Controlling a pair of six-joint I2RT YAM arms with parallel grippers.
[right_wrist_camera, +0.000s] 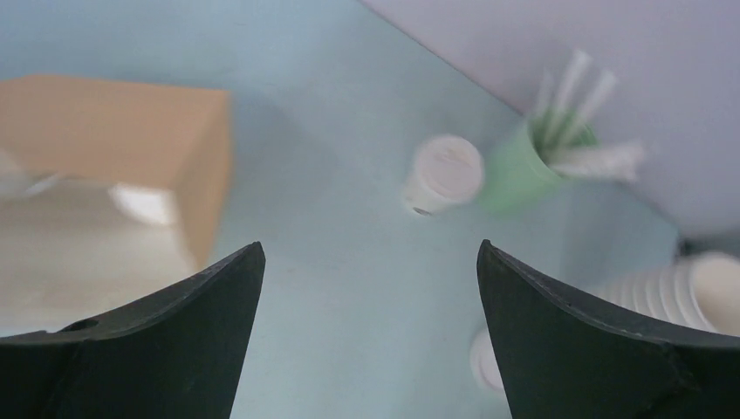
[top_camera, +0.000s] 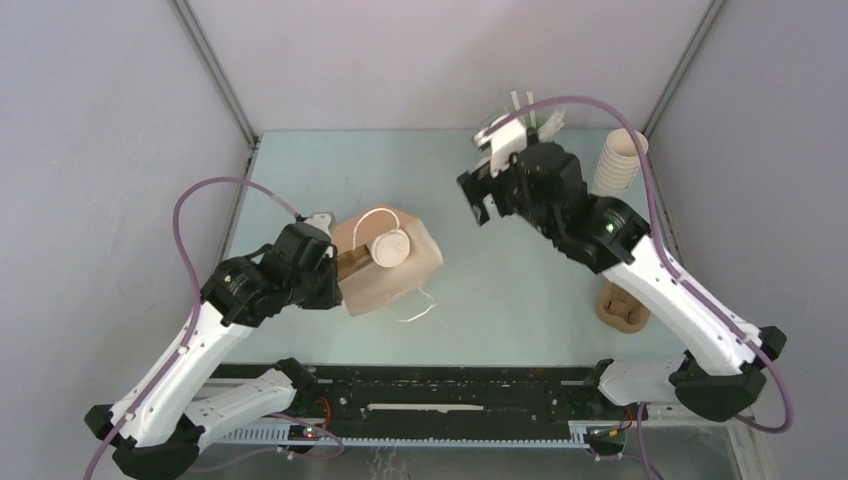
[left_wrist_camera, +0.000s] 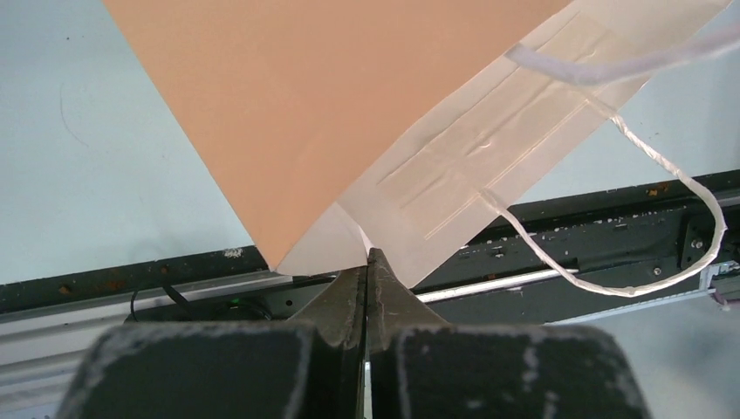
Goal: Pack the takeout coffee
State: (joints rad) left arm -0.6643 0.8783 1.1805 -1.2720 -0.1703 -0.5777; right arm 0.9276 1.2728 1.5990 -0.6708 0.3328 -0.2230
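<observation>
Left claw (left_wrist_camera: 368, 262) clenches the brown paper bag (left_wrist_camera: 305, 105) by its edge; right claw (right_wrist_camera: 366, 249) hangs spread wide near a lidded cup (right_wrist_camera: 445, 172) on the counter (top_camera: 520, 300).

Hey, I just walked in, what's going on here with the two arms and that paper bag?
The left gripper is shut on the rim of the brown paper bag, holding it in place. One lidded cup already shows in the bag's mouth. The right gripper is open and empty, pointed toward the second lidded cup, which stands beside the green cup of sticks. So one coffee looks packed and the other is not yet picked up.
</observation>
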